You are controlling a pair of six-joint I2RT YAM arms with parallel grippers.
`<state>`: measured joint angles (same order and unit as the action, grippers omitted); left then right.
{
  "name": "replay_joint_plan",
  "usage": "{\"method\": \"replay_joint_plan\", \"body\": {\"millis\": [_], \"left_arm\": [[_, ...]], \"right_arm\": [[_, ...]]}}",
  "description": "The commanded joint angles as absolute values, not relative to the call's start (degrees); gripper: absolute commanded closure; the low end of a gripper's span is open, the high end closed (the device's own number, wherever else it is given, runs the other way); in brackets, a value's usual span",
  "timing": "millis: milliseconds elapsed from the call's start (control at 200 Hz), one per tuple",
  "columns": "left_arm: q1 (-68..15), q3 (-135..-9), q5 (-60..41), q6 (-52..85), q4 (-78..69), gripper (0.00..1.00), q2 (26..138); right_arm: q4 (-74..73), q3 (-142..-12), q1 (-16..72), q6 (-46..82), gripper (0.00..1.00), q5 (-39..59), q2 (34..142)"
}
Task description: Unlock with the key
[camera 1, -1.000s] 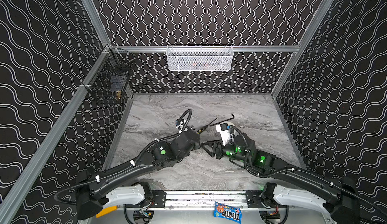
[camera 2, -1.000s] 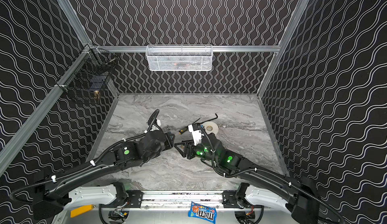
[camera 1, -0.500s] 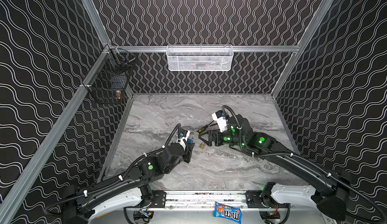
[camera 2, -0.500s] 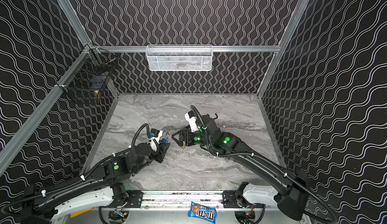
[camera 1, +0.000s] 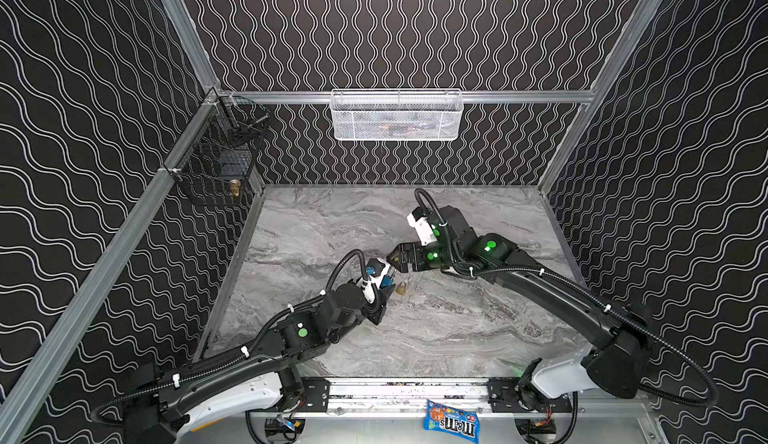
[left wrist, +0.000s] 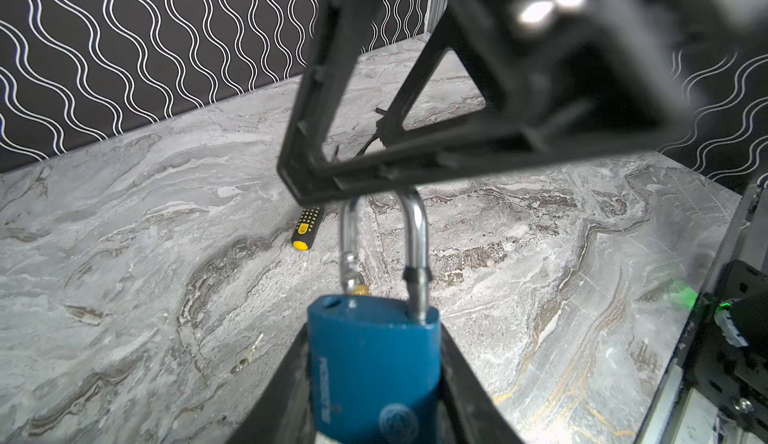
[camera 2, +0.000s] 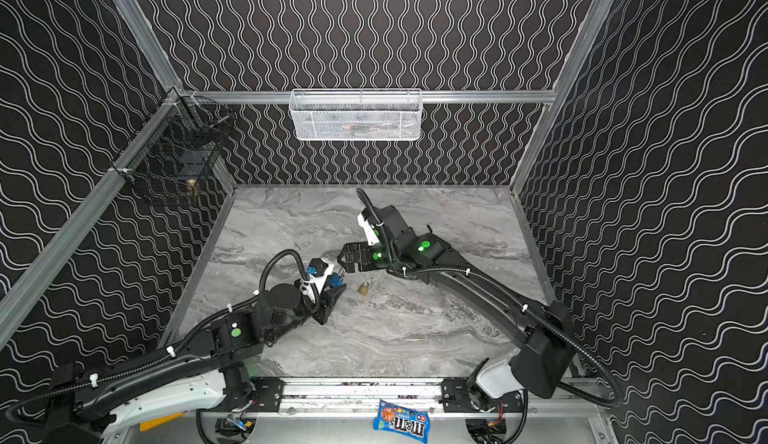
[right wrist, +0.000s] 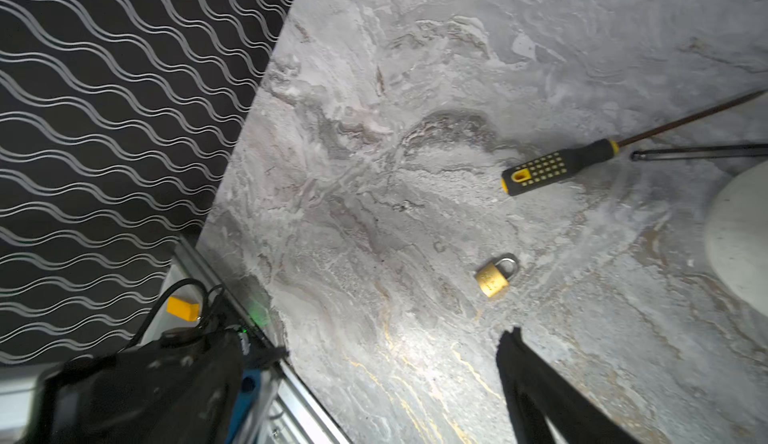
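Note:
My left gripper [left wrist: 374, 340] is shut on the body of a blue padlock [left wrist: 374, 379], seen in both top views [camera 1: 387, 282] [camera 2: 334, 282]. The short leg of its steel shackle [left wrist: 415, 246] stands clear of the body. The key [left wrist: 247, 354], tiny and silvery, lies loose on the marble table [left wrist: 124, 255] beside the padlock. My right gripper [camera 1: 395, 261] [camera 2: 345, 259] hangs open and empty just beyond the shackle, and one of its fingers [left wrist: 316, 109] crosses the left wrist view. A small brass padlock [right wrist: 494, 276] [camera 1: 401, 288] lies on the table next to both grippers.
A black-and-yellow screwdriver [right wrist: 557, 166] [left wrist: 305, 230], a black hex key [right wrist: 698, 151] and a white roll [right wrist: 739, 234] lie behind the right gripper. A white mesh basket [camera 1: 397, 116] hangs on the back wall, a black wire basket [camera 1: 216, 163] on the left. A candy bag [camera 1: 451, 419] lies at the front rail.
My right gripper has opened wide and drawn back and up from the blue padlock. The left arm has swung lower toward the front, with the padlock still in its grip.

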<state>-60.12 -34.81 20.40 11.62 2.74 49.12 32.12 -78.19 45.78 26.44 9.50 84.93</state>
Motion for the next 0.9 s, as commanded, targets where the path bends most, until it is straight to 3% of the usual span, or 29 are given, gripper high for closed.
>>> {"method": "replay_joint_plan", "body": {"millis": [0, 385, 696, 896], "left_arm": [[-60.0, -34.9, 21.3, 9.3, -0.4, 1.00, 48.5], [-60.0, -33.6, 20.8, 7.7, -3.2, 1.00, 48.1], [-60.0, -34.2, 22.9, 10.5, -2.2, 1.00, 51.1], [-60.0, -32.7, 20.4, 10.9, -4.6, 1.00, 50.8]], "right_arm": [[37.0, -80.4, 45.5, 23.7, 0.04, 8.6, 86.2], [41.9, -79.6, 44.9, 18.6, 0.05, 11.9, 84.5], [38.0, -73.0, 42.4, 19.4, 0.05, 18.5, 80.7], [36.8, -71.0, 40.4, 19.6, 0.05, 17.1, 80.9]]}}
